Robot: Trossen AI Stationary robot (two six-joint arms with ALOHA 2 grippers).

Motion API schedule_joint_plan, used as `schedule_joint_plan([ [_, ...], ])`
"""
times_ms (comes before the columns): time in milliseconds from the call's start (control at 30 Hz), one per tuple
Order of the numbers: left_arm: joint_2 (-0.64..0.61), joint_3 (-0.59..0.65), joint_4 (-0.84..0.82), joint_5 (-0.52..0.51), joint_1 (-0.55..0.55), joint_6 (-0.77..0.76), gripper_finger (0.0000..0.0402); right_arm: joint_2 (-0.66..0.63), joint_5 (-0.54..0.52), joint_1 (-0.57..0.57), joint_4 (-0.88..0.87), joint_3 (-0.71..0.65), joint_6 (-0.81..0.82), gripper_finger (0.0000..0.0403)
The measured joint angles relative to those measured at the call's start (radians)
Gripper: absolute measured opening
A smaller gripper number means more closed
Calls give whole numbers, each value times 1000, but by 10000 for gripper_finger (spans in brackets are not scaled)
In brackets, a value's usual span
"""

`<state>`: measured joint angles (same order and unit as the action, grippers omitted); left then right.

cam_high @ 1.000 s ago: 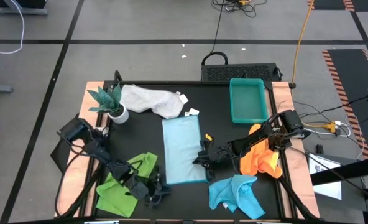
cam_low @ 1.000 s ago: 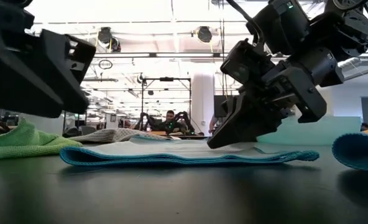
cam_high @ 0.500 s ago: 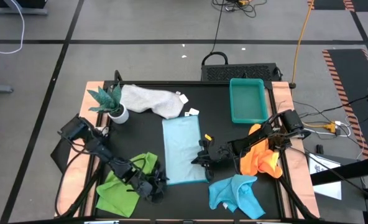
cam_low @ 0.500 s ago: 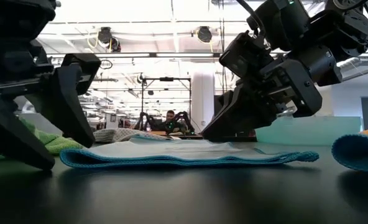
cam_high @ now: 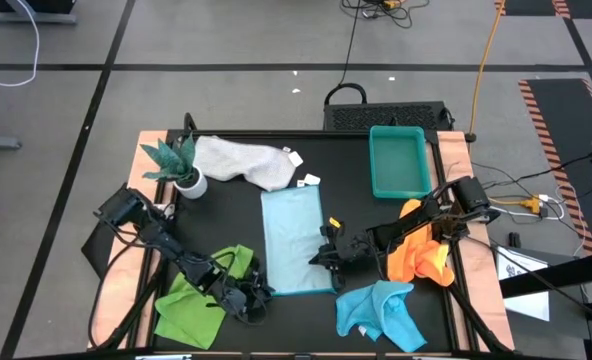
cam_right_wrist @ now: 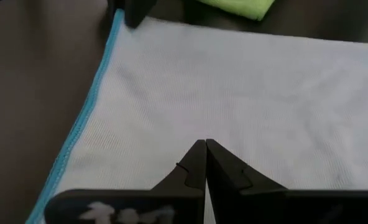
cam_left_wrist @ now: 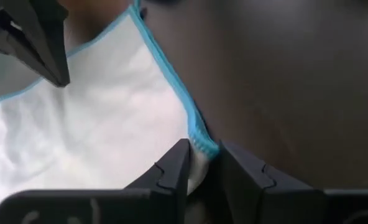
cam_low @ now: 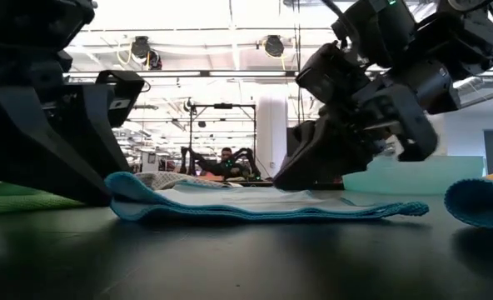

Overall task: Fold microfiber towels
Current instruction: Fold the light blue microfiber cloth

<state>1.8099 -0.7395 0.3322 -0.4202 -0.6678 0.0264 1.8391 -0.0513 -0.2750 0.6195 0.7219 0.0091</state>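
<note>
Pale blue towel (cam_high: pixel 294 238) lies mid-table, part-folded, as the left gripper (cam_left_wrist: pixel 204 163) pinches its near corner and the right gripper (cam_right_wrist: pixel 205 163), fingers shut, pins its right edge.
By the look of it, four remain: white-grey towel (cam_high: pixel 241 160), lime green towel (cam_high: pixel 198 298), orange towel (cam_high: pixel 419 255) and turquoise towel (cam_high: pixel 381 312) lie crumpled and unfolded around it.

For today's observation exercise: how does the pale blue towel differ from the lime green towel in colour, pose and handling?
The pale blue towel lies spread flat as a long rectangle mid-table; the lime green towel sits crumpled near the front left corner. The pale blue towel has a brighter blue border; none shows on the lime green towel. The left gripper pinches the pale blue towel's corner and the shut right gripper presses on it; neither holds the lime green towel. Both are soft cloths.
</note>
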Motion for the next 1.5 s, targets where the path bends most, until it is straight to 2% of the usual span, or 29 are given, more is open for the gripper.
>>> schedule_joint_plan([
  [167, -4, 0, 49, 4, -30, -5, 90, -87, -49, -33, -96, 0, -29, 0],
  [300, -4, 0, 20, 8, -54, 70, 99, -141, -57, -54, -132, 0, -31, 0],
  [467, -5, 0, -32, -48, -54, 155, 148, -149, -57, -61, -133, 0, -33, 0],
  [633, 9, -2, -48, -51, -20, 219, 206, -149, -57, -61, -146, 0, -33, 0],
  [800, 22, -4, -43, -82, -6, 234, 228, -149, -57, -61, -153, 0, -29, 0],
  [933, 25, -2, -21, -140, -16, 192, 220, -149, -57, -61, -154, 0, -29, 0],
  [1300, 37, -1, -8, -90, -12, 49, 140, -149, -57, -61, -154, 0, 3, 1],
  [1500, 38, -1, 66, -78, -27, 1, 111, -149, -45, -61, -154, 0, -21, 36],
])
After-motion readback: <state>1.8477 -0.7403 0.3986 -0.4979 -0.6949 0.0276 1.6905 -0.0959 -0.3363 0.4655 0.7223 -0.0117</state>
